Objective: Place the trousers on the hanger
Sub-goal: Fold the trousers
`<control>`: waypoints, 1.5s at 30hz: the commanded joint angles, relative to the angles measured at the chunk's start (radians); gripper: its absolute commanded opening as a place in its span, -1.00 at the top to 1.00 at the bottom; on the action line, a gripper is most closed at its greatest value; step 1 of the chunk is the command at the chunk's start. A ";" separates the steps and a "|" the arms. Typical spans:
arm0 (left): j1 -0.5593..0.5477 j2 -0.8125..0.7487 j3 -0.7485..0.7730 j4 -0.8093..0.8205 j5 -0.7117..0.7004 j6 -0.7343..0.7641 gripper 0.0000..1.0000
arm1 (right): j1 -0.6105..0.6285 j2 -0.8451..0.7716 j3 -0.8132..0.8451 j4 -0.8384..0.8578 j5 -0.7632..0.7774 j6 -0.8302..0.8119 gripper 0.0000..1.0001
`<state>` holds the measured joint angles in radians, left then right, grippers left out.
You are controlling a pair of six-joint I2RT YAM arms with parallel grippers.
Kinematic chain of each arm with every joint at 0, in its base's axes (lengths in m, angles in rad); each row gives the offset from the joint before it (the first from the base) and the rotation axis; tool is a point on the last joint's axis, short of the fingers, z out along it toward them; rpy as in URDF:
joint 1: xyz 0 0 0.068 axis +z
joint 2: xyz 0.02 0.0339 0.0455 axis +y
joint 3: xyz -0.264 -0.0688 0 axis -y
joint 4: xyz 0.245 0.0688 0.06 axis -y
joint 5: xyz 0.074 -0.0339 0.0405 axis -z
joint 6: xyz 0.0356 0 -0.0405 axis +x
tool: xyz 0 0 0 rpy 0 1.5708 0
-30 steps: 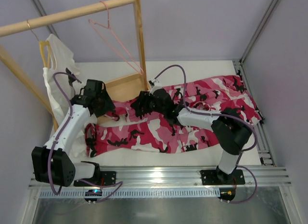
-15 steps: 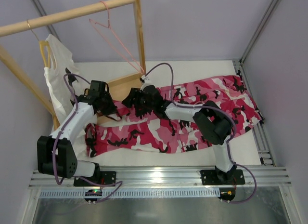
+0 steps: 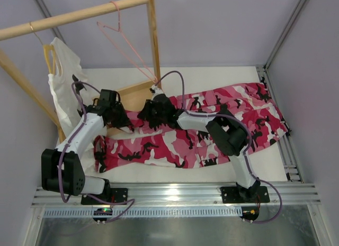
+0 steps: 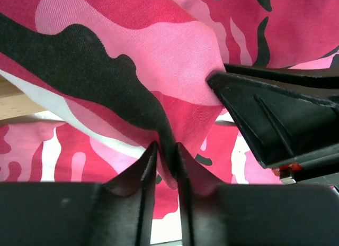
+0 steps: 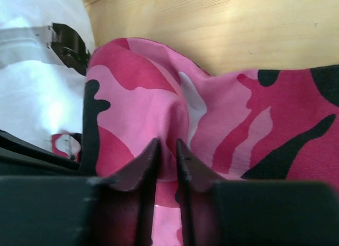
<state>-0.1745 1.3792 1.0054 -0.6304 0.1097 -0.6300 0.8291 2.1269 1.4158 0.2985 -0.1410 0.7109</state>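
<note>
The camouflage trousers (image 3: 254, 100) lie flat across the table, leg ends to the left by the rack's base. The pale-pink wire hanger (image 3: 127, 50) hangs by its hook from the wooden rail, above and behind the leg ends. My left gripper (image 3: 126, 123) is shut on a raised fold of the trousers (image 4: 132, 50); its fingertips (image 4: 166, 151) pinch the cloth. Just to its right, my right gripper (image 3: 140, 117) is shut on another fold of the trousers (image 5: 159, 98), seen between its tips (image 5: 165, 145). A finger of the right gripper (image 4: 275, 114) shows close by in the left wrist view.
A wooden rack stands at the back left: rail (image 3: 74, 16), upright post (image 3: 153, 45) and base board (image 3: 135, 93). A yellow hanger with a white T-shirt (image 3: 63, 76) hangs at the left. Metal frame rails run along the right (image 3: 283, 135) and near (image 3: 175, 193) edges.
The right arm reached further left to a leg end and its jaws closed on the cloth. The left gripper shifted slightly down and right and now pinches a fold.
</note>
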 commanded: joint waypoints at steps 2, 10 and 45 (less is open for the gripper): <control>0.001 0.009 0.055 0.008 0.024 0.021 0.45 | -0.007 -0.061 -0.032 -0.006 0.030 0.001 0.92; 0.001 -0.037 0.117 -0.094 -0.100 -0.006 -0.25 | -0.022 -0.180 -0.306 0.187 0.110 0.101 0.92; 0.016 -0.043 0.052 -0.068 -0.183 -0.649 -0.72 | -0.024 -0.197 -0.632 0.511 0.096 0.242 0.92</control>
<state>-0.1715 1.3231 1.0615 -0.7364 -0.0814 -1.1923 0.8070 1.9305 0.7948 0.7326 -0.0540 0.9619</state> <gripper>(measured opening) 0.861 0.039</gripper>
